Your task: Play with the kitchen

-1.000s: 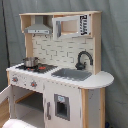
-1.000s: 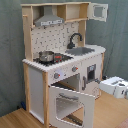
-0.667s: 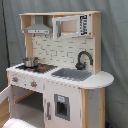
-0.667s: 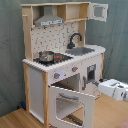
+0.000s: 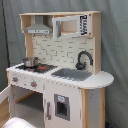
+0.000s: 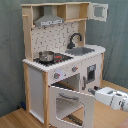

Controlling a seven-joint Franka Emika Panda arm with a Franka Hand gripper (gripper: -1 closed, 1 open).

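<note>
The kitchen is a tall toy of light wood and white panels. It has a grey hood, a black faucet over the sink, and a small metal pot on the stove. Red-centred knobs sit on the front panel. The oven door hangs open, swung outward with its window showing. My white gripper is low at the second exterior view's right, level with the open oven and close to the door's right edge. It holds nothing that I can see.
A grey curtain hangs behind the kitchen and the floor is wood. An upper cabinet with a white door sits beside the hood. A white rounded part of the arm shows at the first exterior view's bottom left.
The gripper has dropped a little and edged toward the open oven door. The kitchen and the door have not moved.
</note>
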